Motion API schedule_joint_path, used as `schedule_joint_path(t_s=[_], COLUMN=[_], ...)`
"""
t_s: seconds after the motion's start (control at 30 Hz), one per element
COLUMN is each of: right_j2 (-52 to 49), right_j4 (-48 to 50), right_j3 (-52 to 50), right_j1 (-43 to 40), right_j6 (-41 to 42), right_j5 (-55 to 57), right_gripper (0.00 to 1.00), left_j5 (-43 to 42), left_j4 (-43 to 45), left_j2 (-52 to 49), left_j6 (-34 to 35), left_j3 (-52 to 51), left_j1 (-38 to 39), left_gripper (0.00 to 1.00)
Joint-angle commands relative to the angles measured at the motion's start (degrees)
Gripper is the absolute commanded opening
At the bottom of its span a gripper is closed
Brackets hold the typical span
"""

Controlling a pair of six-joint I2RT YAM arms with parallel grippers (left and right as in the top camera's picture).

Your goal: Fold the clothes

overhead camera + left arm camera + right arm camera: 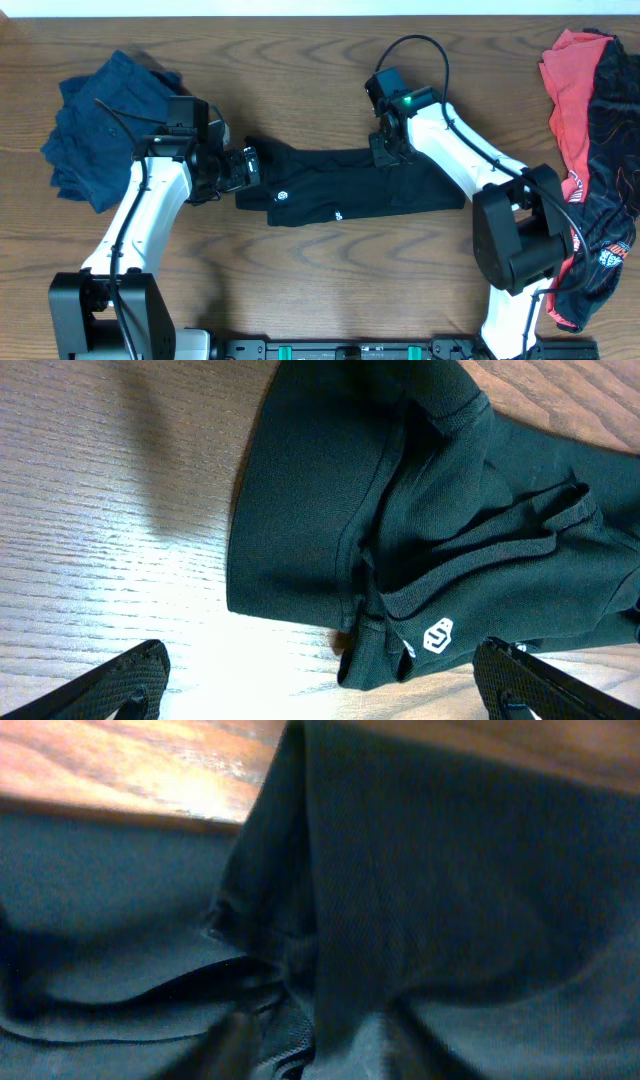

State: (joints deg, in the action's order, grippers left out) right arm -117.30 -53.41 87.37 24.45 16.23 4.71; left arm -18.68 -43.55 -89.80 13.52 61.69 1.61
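Shirt [350,185] lies mid-table, bunched into a long strip. It's a soft, light, limp knit, so I expect it to sag and drag and not hold a crease. Left gripper [248,167] is wide open at the shirt's left end, holding nothing. Right gripper [385,150] is down in the fabric at the top edge; can't tell if it's pinching. Best hold is probably the hem or sleeve seams, where it's thicker.

Brown wood-grain table [330,270]
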Motion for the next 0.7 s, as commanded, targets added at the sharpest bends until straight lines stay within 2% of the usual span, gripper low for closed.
schedule_joint_path(t_s=[0.0, 0.3, 0.5, 0.67], right_j2=[-0.7, -0.6, -0.6, -0.6], right_j4=[-0.3, -8.0, -13.9, -13.0], right_j3=[0.2, 0.2, 0.2, 0.2], right_j1=[0.7, 0.8, 0.7, 0.9], right_j6=[2.6, 3.0, -1.1, -1.1], right_j5=[0.7, 4.1, 4.1, 2.6], right_gripper=[0.01, 0.01, 0.01, 0.01], left_j5=[0.7, 0.7, 0.7, 0.7], left_j4=[-0.4, -0.3, -0.3, -0.2], left_j2=[0.0, 0.0, 0.0, 0.0], left_j6=[0.3, 0.3, 0.3, 0.3], left_j3=[0.4, 0.4, 0.4, 0.4], left_j1=[-0.2, -0.2, -0.3, -0.2], left_gripper=[0.98, 0.98, 0.98, 0.98])
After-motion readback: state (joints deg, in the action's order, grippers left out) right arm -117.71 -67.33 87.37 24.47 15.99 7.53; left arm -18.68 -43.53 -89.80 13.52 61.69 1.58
